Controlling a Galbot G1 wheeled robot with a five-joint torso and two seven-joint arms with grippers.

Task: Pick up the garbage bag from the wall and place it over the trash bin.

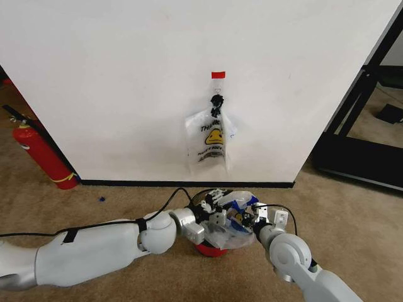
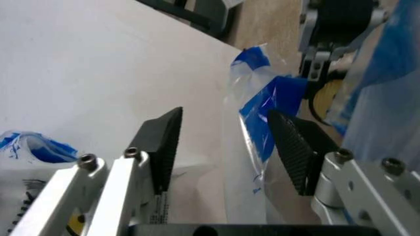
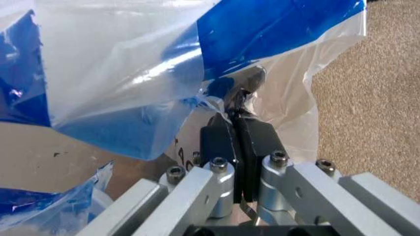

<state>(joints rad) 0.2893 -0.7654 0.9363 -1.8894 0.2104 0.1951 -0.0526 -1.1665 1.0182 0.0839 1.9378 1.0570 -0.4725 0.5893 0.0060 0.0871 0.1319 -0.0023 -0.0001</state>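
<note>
I am pinching the garbage bag [image 3: 118, 73] in my right gripper [image 3: 237, 105]; left gripper [image 2: 226, 142] spread, should catch the opposite hem and stretch over the trash bin [image 1: 214, 250].

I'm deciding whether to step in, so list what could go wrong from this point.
1. The right gripper is shut on a thin fold of the garbage bag; pulling outward could tear the film or let it slip free.
2. The left gripper is open with bag film between its fingers, so that side is loose and may slide off the trash bin.
3. The bunched bag hides the bin's rim, so seating may be uneven.
</note>
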